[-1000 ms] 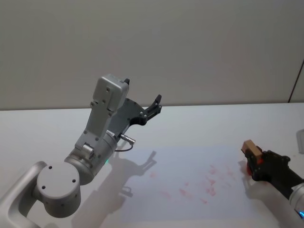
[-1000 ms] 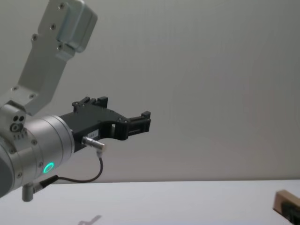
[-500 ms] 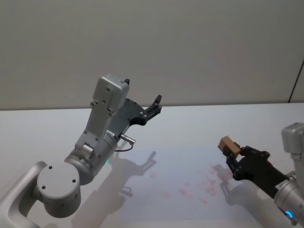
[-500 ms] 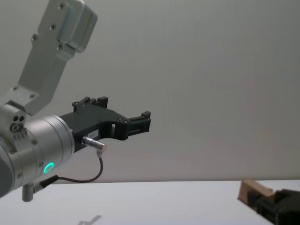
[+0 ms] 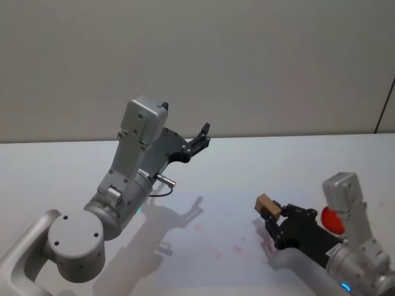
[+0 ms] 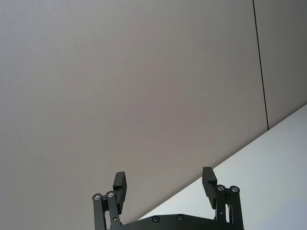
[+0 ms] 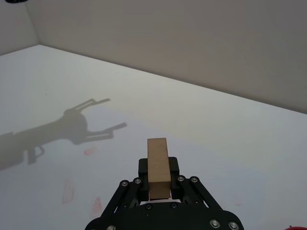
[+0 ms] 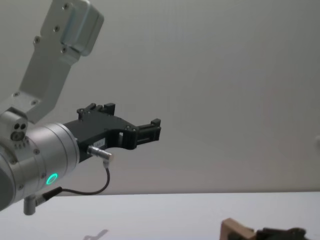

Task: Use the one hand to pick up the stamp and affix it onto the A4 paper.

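We see the right claw [image 5: 272, 216] low over the tabletop [image 5: 259, 161], clenched on the stamp [image 5: 266, 205]. Its two black fingers grip the wooden block from either side. The block juts out past the fingertips, and in the right wrist view one long, pale face is turned up toward the camera. In the head view the stamp hangs over the right part of the A4 paper [image 5: 225, 209], which lies flat on the tabletop in front of us. We cannot tell whether the stamp's lower end touches the sheet. Faint red smudges [image 5: 237, 250] dot the paper just beside the claw and toward the sheet's middle. A red thing [image 5: 331, 219] sits on the tabletop near the right arm, partly hidden behind it.

The left claw [image 5: 203, 136] is raised well above the tabletop on the left, pointing toward the far wall. Its fingers are spread apart with nothing between them. Its shadow falls across the left part of the paper.
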Controlling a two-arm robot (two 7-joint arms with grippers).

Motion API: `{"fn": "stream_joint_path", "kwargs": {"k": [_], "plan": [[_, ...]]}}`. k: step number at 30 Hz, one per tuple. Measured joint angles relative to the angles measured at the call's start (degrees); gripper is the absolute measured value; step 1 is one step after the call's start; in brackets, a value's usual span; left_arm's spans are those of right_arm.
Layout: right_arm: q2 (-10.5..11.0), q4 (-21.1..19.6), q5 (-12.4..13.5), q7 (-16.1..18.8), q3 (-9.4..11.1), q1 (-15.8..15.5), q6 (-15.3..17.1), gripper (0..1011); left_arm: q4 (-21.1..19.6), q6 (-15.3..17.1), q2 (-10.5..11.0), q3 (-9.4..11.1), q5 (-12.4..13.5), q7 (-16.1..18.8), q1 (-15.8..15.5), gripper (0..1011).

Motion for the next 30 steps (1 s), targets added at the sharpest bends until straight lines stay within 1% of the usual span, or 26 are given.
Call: {"fn": "stream_joint_path", "kwargs": {"k": [4, 9, 20, 30], "plan": [[-1.0, 2.1, -1.5, 0.5, -0.9, 1.0, -0.1, 220, 0.0, 0.0, 0.0, 0.0, 0.0, 0.0, 0.0, 1001], [-1.9, 4.3, -2.7, 0.8, -1.6, 1.9, -0.3, 220, 0.0, 0.0, 0.0, 0.0, 0.0, 0.0, 0.0, 1001], [-2.8, 7.3, -4.0, 1.0, -2.2, 2.9, -0.9, 220, 0.0, 0.0, 0.0, 0.0, 0.0, 0.0, 0.0, 1001], [-2.9, 8.7, -4.5, 1.2, -2.3, 3.3, -1.4, 220, 0.0, 0.0, 0.0, 0.0, 0.0, 0.0, 0.0, 1001]]}}
